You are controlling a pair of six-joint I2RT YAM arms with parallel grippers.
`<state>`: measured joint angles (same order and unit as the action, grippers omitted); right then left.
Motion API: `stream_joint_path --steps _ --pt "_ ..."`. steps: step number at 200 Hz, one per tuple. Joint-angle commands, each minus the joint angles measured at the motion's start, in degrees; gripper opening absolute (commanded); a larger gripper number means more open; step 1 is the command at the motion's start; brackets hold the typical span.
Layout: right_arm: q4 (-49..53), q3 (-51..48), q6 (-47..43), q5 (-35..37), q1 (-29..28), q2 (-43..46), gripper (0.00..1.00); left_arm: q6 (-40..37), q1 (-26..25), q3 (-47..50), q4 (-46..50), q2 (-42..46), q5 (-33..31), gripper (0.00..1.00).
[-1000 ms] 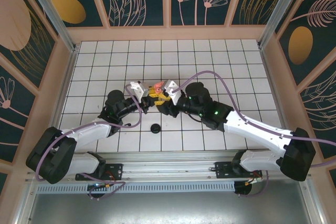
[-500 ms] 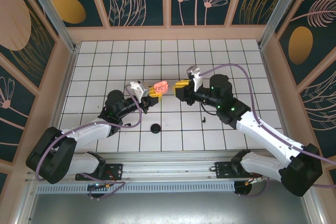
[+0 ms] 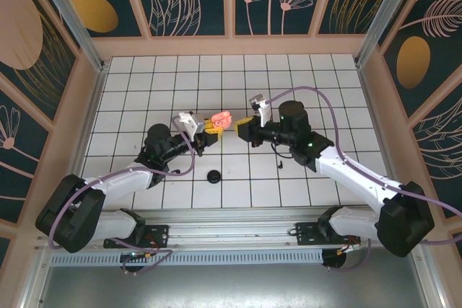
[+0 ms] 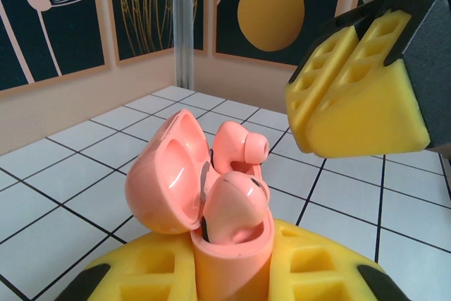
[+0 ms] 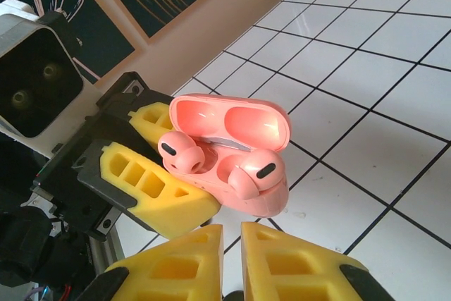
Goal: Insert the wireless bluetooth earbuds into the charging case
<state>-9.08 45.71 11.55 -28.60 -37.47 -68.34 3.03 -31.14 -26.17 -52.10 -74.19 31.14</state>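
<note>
A salmon-pink charging case [image 3: 220, 119] is held off the tiles with its lid [image 4: 165, 181] open, my left gripper [image 3: 211, 126] shut on its body [image 4: 232, 259]. Two salmon-pink earbuds [image 5: 180, 153] [image 5: 257, 172] sit in its wells, heads standing up above the rim. My right gripper [image 3: 240, 123] hovers just right of the case, shut with nothing between its yellow fingers [image 5: 296, 266]. They appear at the upper right in the left wrist view, fingers [image 4: 359, 96]. One small black earbud [image 3: 280, 165] lies on the tiles under the right arm.
A black round disc [image 3: 214, 176] lies on the white tiled floor [image 3: 144, 84] near the front, between the arms. Wooden walls with dark flower panels close in the tiled area on three sides.
A second ago my right gripper was at the case. It pulled back to the right, uncovering the black earbud on the tiles, and has now come back a little toward the case. The left gripper held still.
</note>
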Motion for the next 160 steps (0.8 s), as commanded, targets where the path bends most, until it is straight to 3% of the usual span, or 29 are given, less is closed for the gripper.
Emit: stream_joint_path --steps 1,160 --pt "-3.27 2.19 0.67 0.52 0.32 -0.79 0.14 0.11 0.09 -1.25 -2.66 1.24 1.61 0.08" --pt "-3.81 5.83 0.17 -0.70 -0.22 -6.45 0.14 0.49 0.04 -0.94 -3.21 0.89 1.54 0.08"
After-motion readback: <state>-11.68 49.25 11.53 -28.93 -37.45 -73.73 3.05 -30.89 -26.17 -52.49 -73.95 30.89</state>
